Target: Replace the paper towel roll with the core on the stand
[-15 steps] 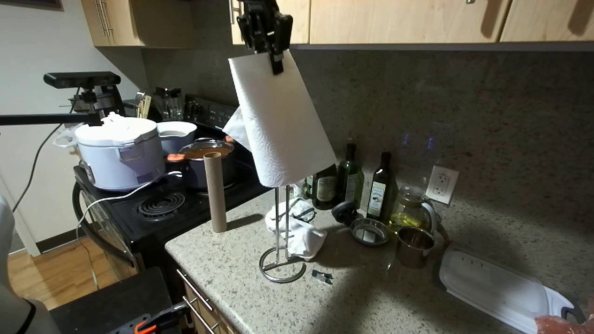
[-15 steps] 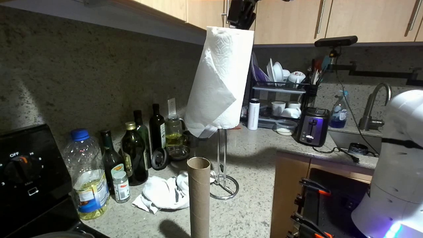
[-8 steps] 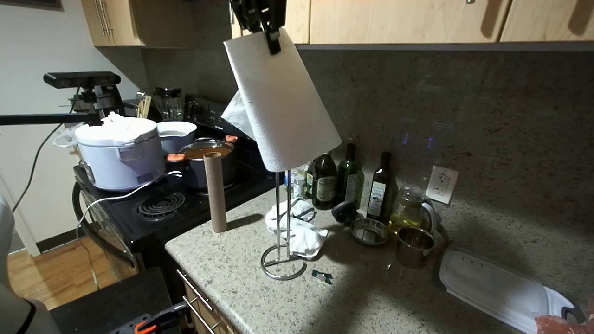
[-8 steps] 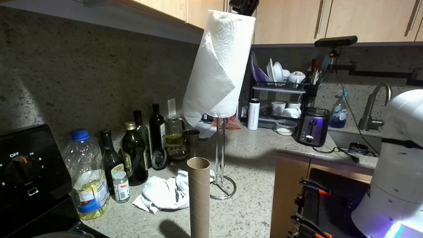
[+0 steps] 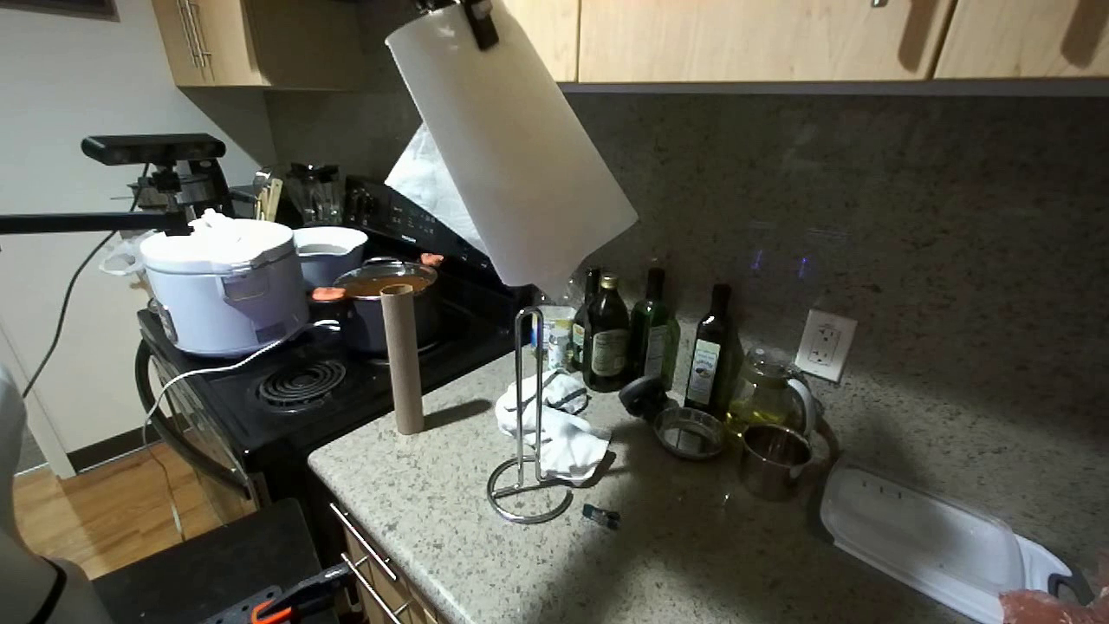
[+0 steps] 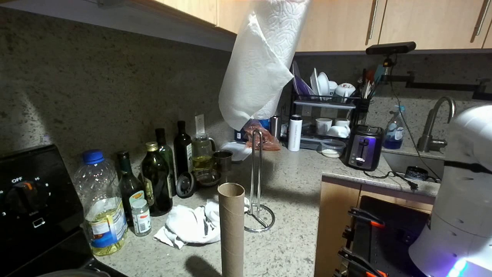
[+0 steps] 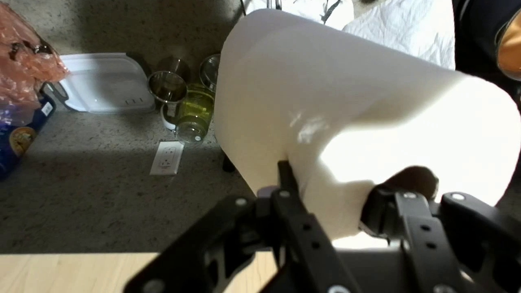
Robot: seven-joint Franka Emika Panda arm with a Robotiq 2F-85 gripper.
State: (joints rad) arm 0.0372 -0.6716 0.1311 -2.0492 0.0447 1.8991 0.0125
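The paper towel roll (image 5: 520, 147) hangs in the air above the tabletop (image 5: 433, 520), grasped at its upper end by the end effector (image 7: 331, 195). In the wrist view one of the fingers (image 7: 287, 175) lies along the roll's outer face while the other reaches into the hollow, so the thickness of paper is pinched between them. The roll is tilted, its upper end leaning away from the wall (image 5: 866, 217), and a loose sheet (image 5: 433, 191) juts from its side. In both exterior views its lower end is apart from the stand (image 5: 520, 407), just above the loop at the top of the upright rod.

The stand rests upright on its ring base, farther in from the tabletop's edge along the stove (image 5: 247, 403) than the core (image 5: 402, 360). The core stands upright just inside that edge, well apart from the roll.

A crumpled white cloth (image 5: 563, 442) lies just beside the stand, on the side toward the wall, and a small dark clip (image 5: 600, 517) is near the ring base. Toward the tabletop's back edge are dark bottles (image 5: 609, 342), a glass jug (image 5: 762, 394) of yellow liquid with a dark cup (image 5: 767, 481) just beside it, and, farther from the stove, a flat white container (image 5: 918, 529).
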